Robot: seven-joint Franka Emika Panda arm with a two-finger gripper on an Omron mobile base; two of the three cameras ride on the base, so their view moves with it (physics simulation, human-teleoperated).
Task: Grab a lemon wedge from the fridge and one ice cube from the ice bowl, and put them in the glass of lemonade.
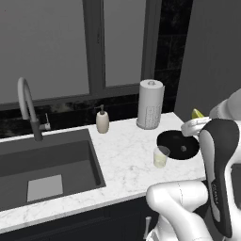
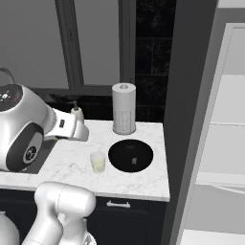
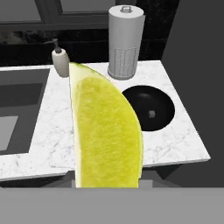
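Observation:
My gripper point(image 1: 196, 118) is shut on the lemon wedge point(image 1: 197, 113), a yellow slice that stands upright and close in the hand view point(image 3: 105, 135). The hand hovers in front of the counter, short of the black ice bowl point(image 1: 175, 141) and to its left. One small ice cube point(image 3: 152, 114) lies in the bowl point(image 2: 119, 153). The glass of lemonade point(image 1: 161, 156) stands on the marble just left of the bowl, also seen from the right base point(image 2: 98, 161). The grey fridge point(image 2: 191, 119) rises at the right, its pale shelves showing.
A paper-towel roll point(image 1: 150, 104) stands behind the bowl and a beige soap dispenser point(image 1: 102, 120) to its left. The dark sink point(image 1: 44, 164) with its faucet point(image 1: 28, 108) takes the counter's left. The counter ends against the fridge wall point(image 1: 212, 56).

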